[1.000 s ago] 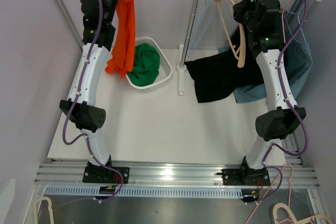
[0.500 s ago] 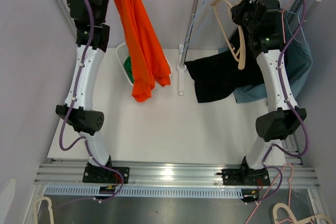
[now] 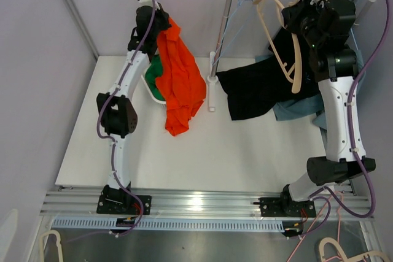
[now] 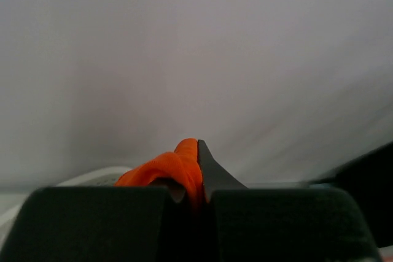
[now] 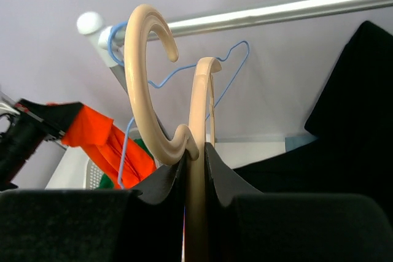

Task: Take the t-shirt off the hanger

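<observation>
Gripping on both sides.
Pinching orange t-shirt in left hand, upper left of frame; clamping bare beige hanger in right hand, upper right.

At the desk's far left corner, the orange t-shirt and the left arm cover most of the basket, leaving a strip of rim and green cloth; the left gripper shows only a pinched orange fold against a grey blur; the hanger vanishes between the fingers of the right gripper; toward the far right corner, the blue-grey garment lies mostly under black cloth.
</observation>
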`<state>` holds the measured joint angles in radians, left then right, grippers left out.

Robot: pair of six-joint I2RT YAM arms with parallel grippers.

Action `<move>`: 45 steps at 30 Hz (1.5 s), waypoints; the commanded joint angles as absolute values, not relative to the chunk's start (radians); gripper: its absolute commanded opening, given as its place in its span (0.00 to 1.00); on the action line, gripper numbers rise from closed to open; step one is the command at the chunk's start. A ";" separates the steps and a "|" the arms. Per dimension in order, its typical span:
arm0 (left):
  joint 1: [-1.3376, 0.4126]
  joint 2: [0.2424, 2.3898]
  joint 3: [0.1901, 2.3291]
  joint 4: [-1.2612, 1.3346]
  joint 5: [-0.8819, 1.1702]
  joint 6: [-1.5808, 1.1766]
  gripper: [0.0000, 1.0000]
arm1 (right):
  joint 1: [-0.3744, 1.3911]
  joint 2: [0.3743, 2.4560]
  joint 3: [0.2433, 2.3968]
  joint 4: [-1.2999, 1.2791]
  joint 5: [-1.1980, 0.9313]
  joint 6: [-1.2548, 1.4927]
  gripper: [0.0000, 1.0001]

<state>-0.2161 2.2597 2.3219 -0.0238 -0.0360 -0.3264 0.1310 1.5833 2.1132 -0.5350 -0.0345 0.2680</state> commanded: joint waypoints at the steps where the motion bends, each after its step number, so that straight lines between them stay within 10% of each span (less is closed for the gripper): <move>1: -0.204 2.220 2.352 -0.050 -0.155 -0.380 0.01 | 0.132 1.577 2.134 -0.532 -0.018 0.253 0.00; 21: -0.126 2.108 1.947 -0.411 -0.103 -0.712 0.02 | 0.137 2.020 2.526 -0.430 0.069 0.202 0.00; 23: -0.126 2.118 1.947 -0.446 -0.074 -0.729 0.14 | 0.137 2.036 2.533 -0.420 0.055 0.227 0.00; 26: -0.126 2.131 1.948 -0.511 -0.008 -0.767 0.59 | 0.135 2.049 2.536 -0.402 0.012 0.265 0.00; 33: -0.136 1.981 1.781 -0.417 0.005 -0.775 0.60 | 0.167 1.953 2.441 -0.356 0.069 0.230 0.00; 39: -0.158 1.927 1.815 -0.468 -0.069 -0.746 0.99 | 0.173 1.957 2.491 -0.366 0.080 0.227 0.00; 45: -0.173 1.827 1.717 -0.416 -0.092 -0.744 1.00 | 0.181 1.942 2.418 -0.321 0.092 0.227 0.00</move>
